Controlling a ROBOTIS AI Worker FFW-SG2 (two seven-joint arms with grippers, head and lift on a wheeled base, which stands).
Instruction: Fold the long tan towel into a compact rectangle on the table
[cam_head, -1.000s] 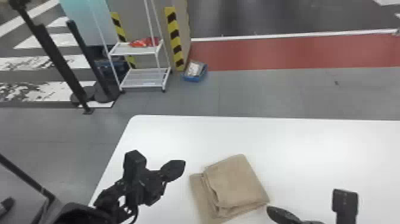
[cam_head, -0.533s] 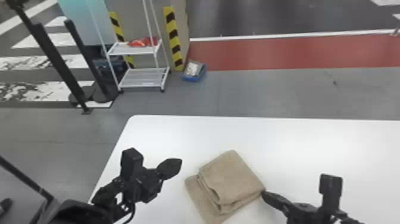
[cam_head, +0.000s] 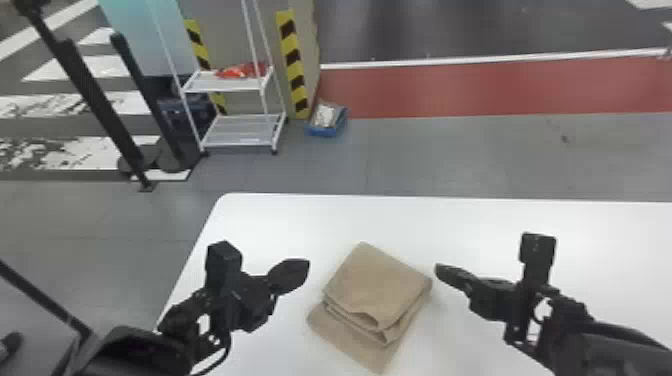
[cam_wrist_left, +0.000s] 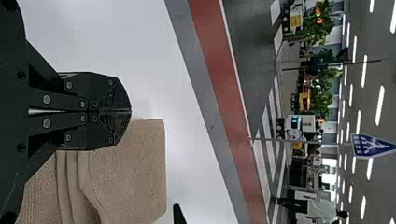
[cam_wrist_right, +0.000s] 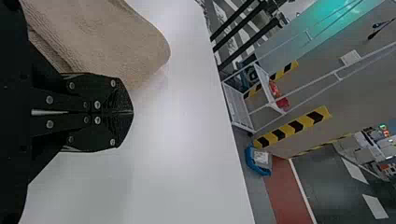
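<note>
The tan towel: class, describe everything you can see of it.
The tan towel looks like soft, finely textured cloth. It lies on the white table, folded into several stacked layers. A lower layer sticks out on the near left side, and an upper edge gapes slightly. The left gripper and right gripper flank it, apparently without touching.

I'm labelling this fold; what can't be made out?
Head view: underside of the folded tan towel, beneath its upper layers.
Left wrist view: towel parts behind the black left gripper.
Right wrist view: towel's rest, cut by the top edge.
Head view: red item on the white rack, too small to identify.
</note>
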